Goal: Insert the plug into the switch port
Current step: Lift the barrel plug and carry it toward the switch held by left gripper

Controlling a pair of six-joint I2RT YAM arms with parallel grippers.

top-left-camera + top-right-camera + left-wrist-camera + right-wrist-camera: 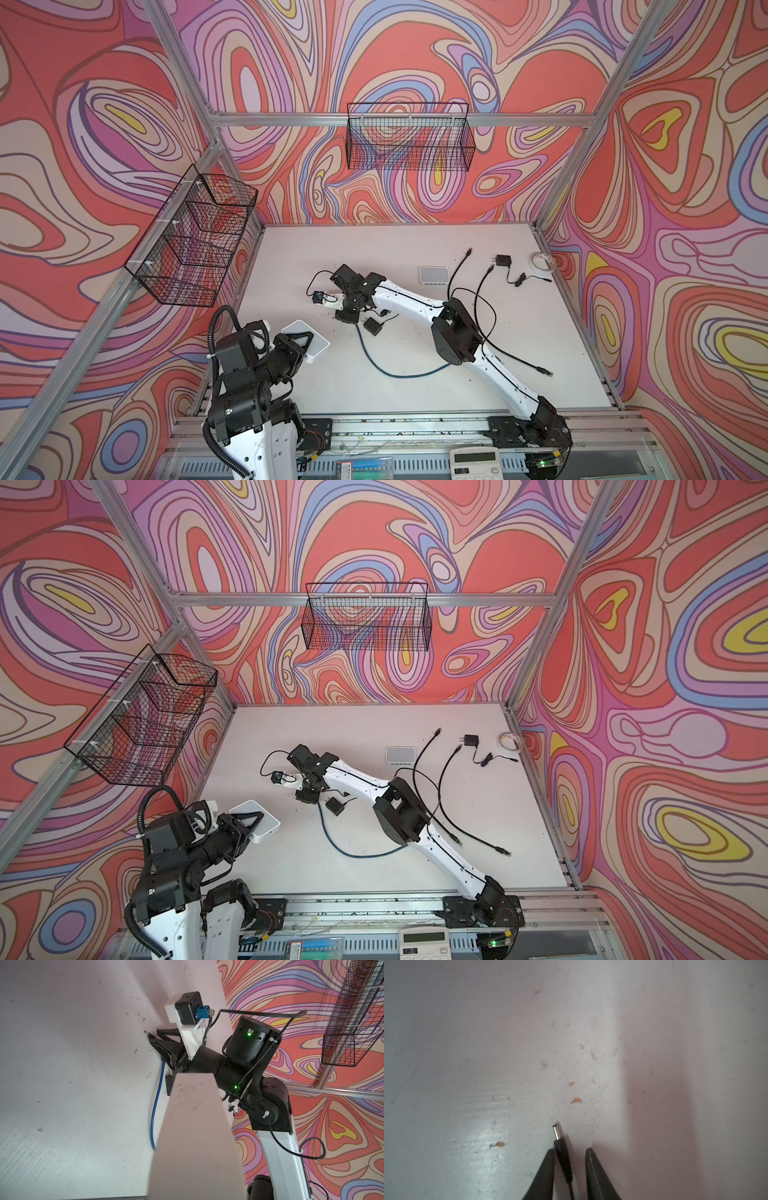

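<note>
In both top views the left end effector (302, 343) is shut tight on a white switch box (320, 345) and holds it up off the worktop (395, 249). The right end effector (341, 311) is well apart from it, low over the worktop. The plug is under the right end effector and is hidden here. A black power block (372, 327) lies just beside that end effector. A blue cable (376, 368) curls away from near it.

In the left wrist view the switch box (193, 1126) fills the middle, and its ports do not show. Past it, the right end effector's black fingers (164, 1052) point at the worktop. The tiny metal tip of the plug (146, 1032) pokes out just beyond them.

In the right wrist view the plug (561, 1147) lies flat on the worktop between the two fingers. It is thin, round and black, with a shiny silver tip and a thin black wire behind. It sits right against one finger, with a gap to the other. This end effector is partly open and grips nothing.
</note>
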